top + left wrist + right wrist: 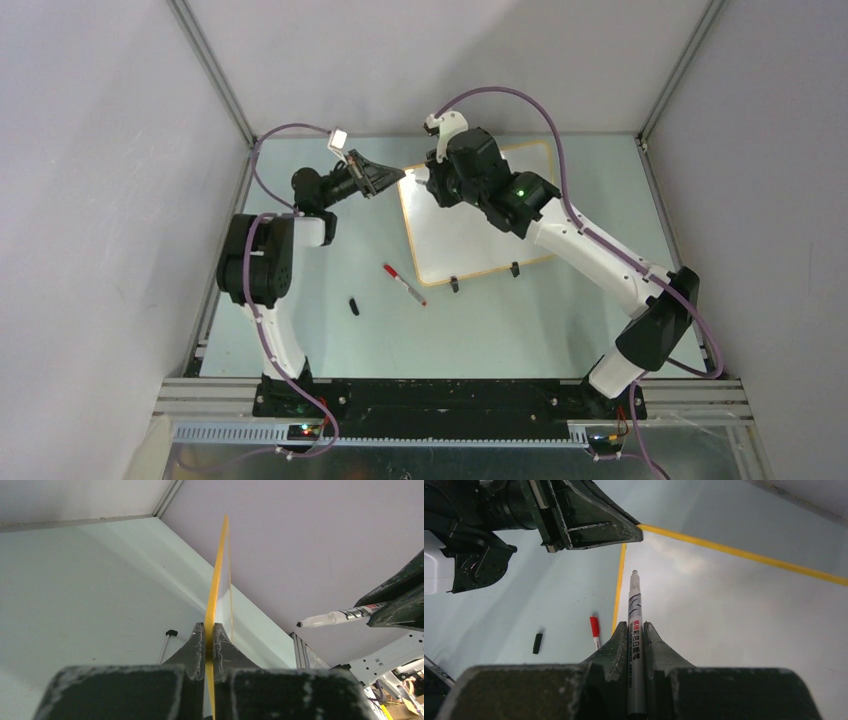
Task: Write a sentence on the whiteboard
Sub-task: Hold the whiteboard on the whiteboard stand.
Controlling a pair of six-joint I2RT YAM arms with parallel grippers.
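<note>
The whiteboard [470,235] lies at the table's middle back, white with an orange-tan frame and two black clip feet. No writing shows on it; the sentence is not visible. My left gripper [398,177] is shut on the board's far left corner; in the left wrist view its jaws [210,630] clamp the yellow frame edge [216,575]. My right gripper [636,627] is shut on an uncapped black marker [635,625], tip pointing at the board's top left area [724,610], just above the surface. The marker also shows in the left wrist view [340,616].
A red-capped marker [403,283] lies on the table left of the board's near edge; it also shows in the right wrist view [595,631]. A small black cap [354,306] lies further left. Grey walls enclose the table.
</note>
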